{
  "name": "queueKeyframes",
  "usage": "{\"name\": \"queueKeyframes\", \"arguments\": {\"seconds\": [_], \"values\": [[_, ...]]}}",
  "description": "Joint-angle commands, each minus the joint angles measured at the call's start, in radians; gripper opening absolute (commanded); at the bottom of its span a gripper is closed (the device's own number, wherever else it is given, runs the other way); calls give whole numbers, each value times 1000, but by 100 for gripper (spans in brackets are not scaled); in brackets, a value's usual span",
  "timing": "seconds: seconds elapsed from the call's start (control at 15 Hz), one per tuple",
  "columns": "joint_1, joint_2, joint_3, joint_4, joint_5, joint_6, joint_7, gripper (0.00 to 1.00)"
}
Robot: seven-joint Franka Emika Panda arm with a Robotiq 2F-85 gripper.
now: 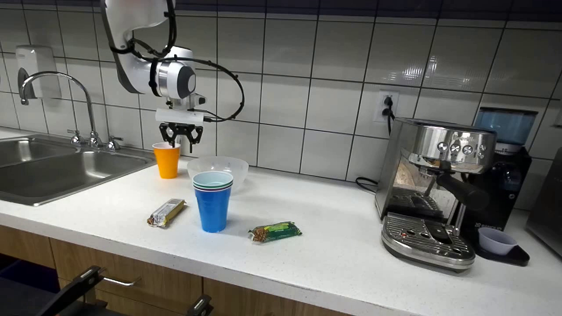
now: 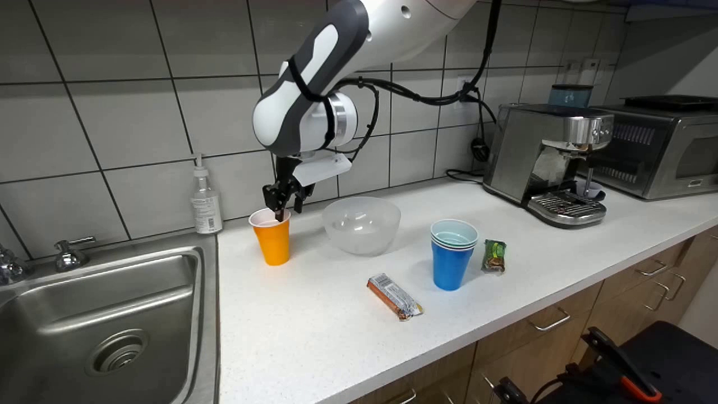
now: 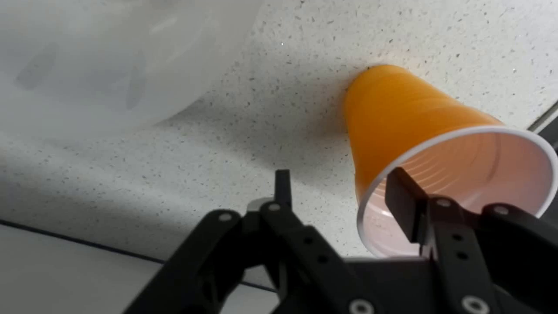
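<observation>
At the orange cup (image 3: 388, 102): the gripper (image 3: 340, 179) points down over the mouth, its jaws standing apart.
Inner finger (image 3: 403, 205): inside the mouth, close to the cup's side; whether it touches cannot be told.
Outer finger (image 3: 283, 187): outside the cup and clear of it, so the cup's side runs between the two.
Orange cup: upright on the counter (image 1: 333, 254), near the tiles (image 1: 285, 105) and by the sink (image 2: 207, 336); white rim, pale inside.
Arm (image 2: 314, 106): white and grey, reaching down from above, a black cable looping off it.
Bowl (image 2: 362, 227): translucent, near the orange cup but apart from it; in an exterior view the stack (image 1: 213, 208) hides part of it.
Stack: nested blue cups, upright, pale teal inside, farther forward than the bowl.
Silver bar (image 1: 167, 213): lying flat near the stack, on the sink's side.
Green bar (image 1: 276, 231): lying flat near the stack, on the coffee machine's side.
Sink: steel, let into the counter, a tap (image 1: 90, 114) arching at its back.
Bottle (image 2: 206, 210): clear, with a pump, at the sink's back corner.
Dispenser (image 1: 44, 74): white, on the tiles behind the tap.
Coffee machine (image 2: 519, 154): steel, well apart from the gripper.
Grinder (image 1: 498, 188): black, beside the machine, a small pale cup (image 1: 496, 241) at its foot.
Microwave (image 2: 662, 151): at the counter's far end.
Drawers (image 1: 145, 272): wooden, under the counter.
</observation>
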Motion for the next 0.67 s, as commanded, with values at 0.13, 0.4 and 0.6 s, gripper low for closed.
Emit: {"name": "queueKeyframes", "arguments": {"seconds": [0.13, 0.4, 0.6], "values": [[8, 13, -3, 37, -27, -40, 16, 13], [9, 12, -2, 35, -27, -43, 14, 0], [8, 11, 4, 36, -23, -47, 10, 1]]}}
